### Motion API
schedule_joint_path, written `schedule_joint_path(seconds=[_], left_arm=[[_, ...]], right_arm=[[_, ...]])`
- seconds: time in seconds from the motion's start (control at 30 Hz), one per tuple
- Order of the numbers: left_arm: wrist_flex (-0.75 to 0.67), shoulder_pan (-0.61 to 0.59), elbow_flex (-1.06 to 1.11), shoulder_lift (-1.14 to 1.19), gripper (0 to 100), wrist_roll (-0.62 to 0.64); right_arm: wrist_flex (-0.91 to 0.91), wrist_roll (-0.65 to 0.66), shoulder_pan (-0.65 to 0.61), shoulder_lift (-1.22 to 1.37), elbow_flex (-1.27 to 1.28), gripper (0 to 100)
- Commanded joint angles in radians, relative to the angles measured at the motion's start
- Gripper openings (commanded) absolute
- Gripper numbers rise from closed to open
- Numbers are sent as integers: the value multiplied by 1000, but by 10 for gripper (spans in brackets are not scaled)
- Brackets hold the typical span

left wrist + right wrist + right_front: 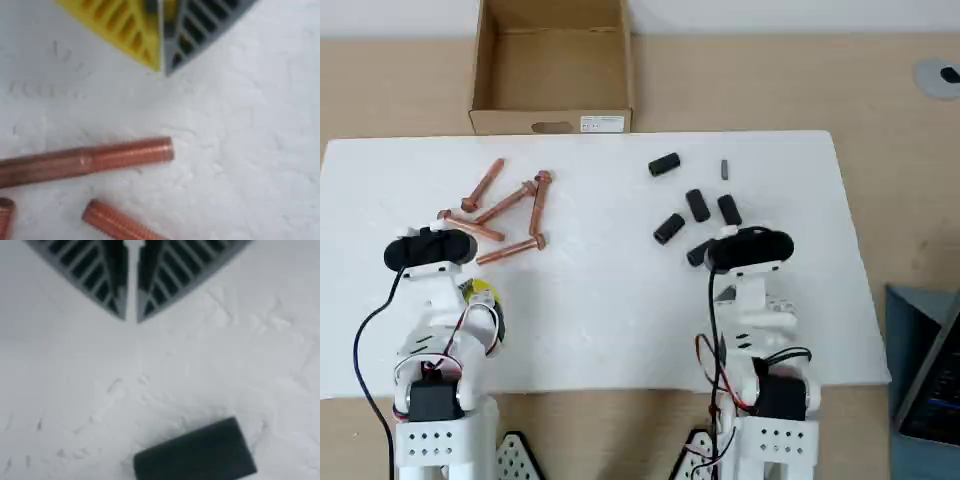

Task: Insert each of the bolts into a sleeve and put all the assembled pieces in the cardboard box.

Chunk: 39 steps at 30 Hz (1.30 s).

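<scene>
Copper bolts (510,250) lie left, black sleeves (697,205) right, box (550,122) far. The left gripper (161,67) and right gripper (131,317) both hover empty, fingers pressed together. Bolts seem stiff, smooth, prone to rolling; pinch mid-shank.

Bolts (90,161): coppery metal, dull sheen, threaded ends. Sleeves (195,456) matt black. White sheet (610,320) rough, pebbled; box (510,122) plain matt cardboard.
</scene>
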Motion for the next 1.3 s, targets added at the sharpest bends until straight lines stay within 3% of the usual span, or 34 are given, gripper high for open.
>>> schedule_joint_path(seconds=[0.0, 0.8, 1.27], left_arm=[[-6, 0, -6, -4, 0, -6], [-6, -2, -20, -4, 0, -2], [0, 2, -222, 1, 0, 0]], right_arm=[[-15, -2, -13, -111, 1, 10], [-92, 0, 8, -113, -10, 12], [91, 91, -62, -47, -363, 12]])
